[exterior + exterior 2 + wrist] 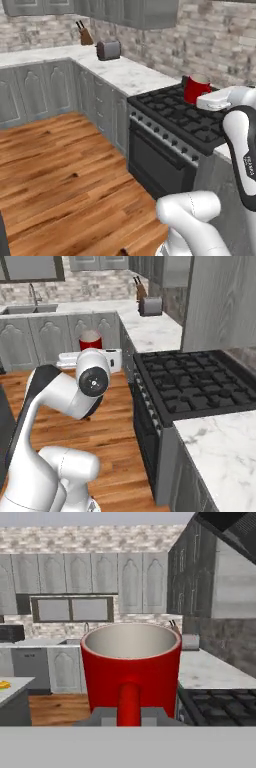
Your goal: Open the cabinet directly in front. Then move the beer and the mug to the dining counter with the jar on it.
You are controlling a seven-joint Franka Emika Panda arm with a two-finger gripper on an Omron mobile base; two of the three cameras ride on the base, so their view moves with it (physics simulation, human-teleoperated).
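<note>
1. Red mug (131,672) sitting dead centre of the hand view, handle facing the camera, upright, rim level, nothing inside. Same mug at right of centre in the left base view (196,88), in front of the stove (185,115), and at left of centre in the right base view (90,340), just above the white arm.
2. Gripper (129,716) clamped on the mug, going by how the mug sits locked between the dark parts at the bottom of the hand view. Fingertips themselves mostly hidden behind the handle, so a judgement more than a clear sighting.
3. Looks like mid-carry: mug off any surface, held in the air beside the stove, over the wood floor (60,170).
4. Probably heading for the marble island; a corner of a pale countertop (10,687) with something yellow on it peeks in at the lower left of the hand view. No jar spotted, so can't confirm it's the right one.
5. Tips for this bit: keep the mug upright, swing slow, stay clear of the stove edge and the tall grey cabinet side (220,301) at the upper right of the right base view.
6. Set down gently, flat base first, then release.
</note>
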